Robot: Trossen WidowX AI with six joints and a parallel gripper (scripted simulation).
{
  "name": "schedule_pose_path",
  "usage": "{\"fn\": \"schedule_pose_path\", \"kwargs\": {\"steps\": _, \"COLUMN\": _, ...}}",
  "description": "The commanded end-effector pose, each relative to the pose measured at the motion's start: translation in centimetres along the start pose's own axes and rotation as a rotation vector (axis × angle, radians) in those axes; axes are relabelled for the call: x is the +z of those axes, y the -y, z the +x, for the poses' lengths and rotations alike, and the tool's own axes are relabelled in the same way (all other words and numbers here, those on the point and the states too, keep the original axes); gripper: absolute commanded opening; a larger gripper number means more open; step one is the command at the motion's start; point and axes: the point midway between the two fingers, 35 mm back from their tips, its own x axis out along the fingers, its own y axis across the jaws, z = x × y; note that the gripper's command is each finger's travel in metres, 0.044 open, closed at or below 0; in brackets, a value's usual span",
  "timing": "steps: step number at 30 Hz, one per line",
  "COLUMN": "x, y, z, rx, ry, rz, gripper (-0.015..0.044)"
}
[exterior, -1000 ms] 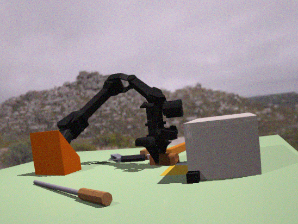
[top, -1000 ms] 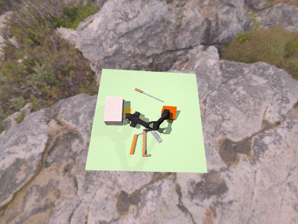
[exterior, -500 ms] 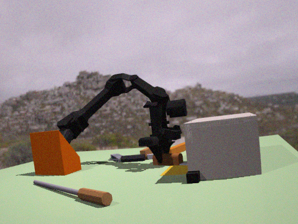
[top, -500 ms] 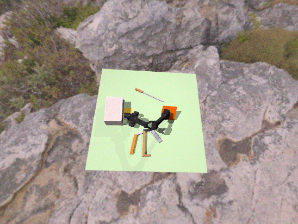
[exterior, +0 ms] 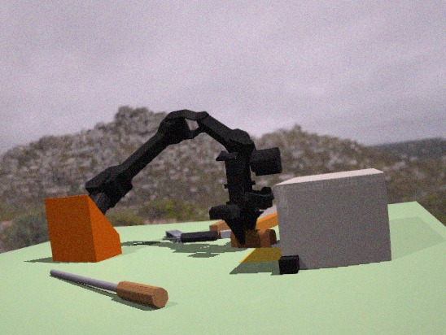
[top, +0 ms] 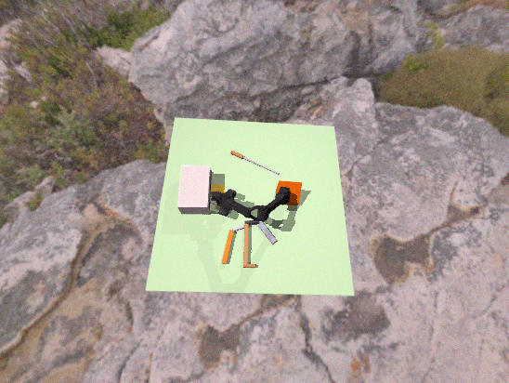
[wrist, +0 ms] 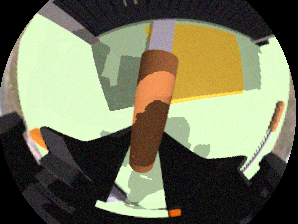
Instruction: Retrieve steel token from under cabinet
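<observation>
The pale cabinet (top: pixel 195 186) (exterior: pixel 334 219) stands at the table's left in the top view; its dark front (wrist: pixel 200 7) fills the top of the wrist view. The yellow marked area (top: pixel 217 188) (exterior: pixel 264 255) (wrist: pixel 210 65) lies before it. My gripper (exterior: pixel 242 241) (wrist: pixel 147 131) is shut on the brown round handle (exterior: pixel 265 238) (wrist: pixel 156 90) of a tool, low in front of the cabinet. Its flat grey blade (wrist: pixel 164 36) runs across the area's left edge in the wrist view up to the cabinet's front; its far end is hidden. I cannot see the token.
A brown-handled rod (top: pixel 237 153) (exterior: pixel 142 293) lies to one side. On the other side lie an orange L-shaped stick (top: pixel 246 246), an orange-handled tool (top: pixel 228 247) and a grey-bladed tool (top: pixel 267 233). An orange block (top: pixel 295 197) (exterior: pixel 73 229) is by the arm's base. A black block (exterior: pixel 289 264) is at the cabinet's front corner.
</observation>
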Motion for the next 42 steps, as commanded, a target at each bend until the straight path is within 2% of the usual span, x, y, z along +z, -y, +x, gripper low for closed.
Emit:
{"fn": "schedule_pose_path", "kwargs": {"steps": 1, "x": 0.1, "y": 1.0, "z": 0.1, "rx": -0.009, "ry": 0.003, "rz": 0.001, "gripper": 0.0000}}
{"fn": "schedule_pose_path", "kwargs": {"steps": 42, "x": -2.1, "y": 1.6, "z": 0.1, "rx": -0.010, "ry": 0.002, "rz": 0.002, "gripper": 0.0000}}
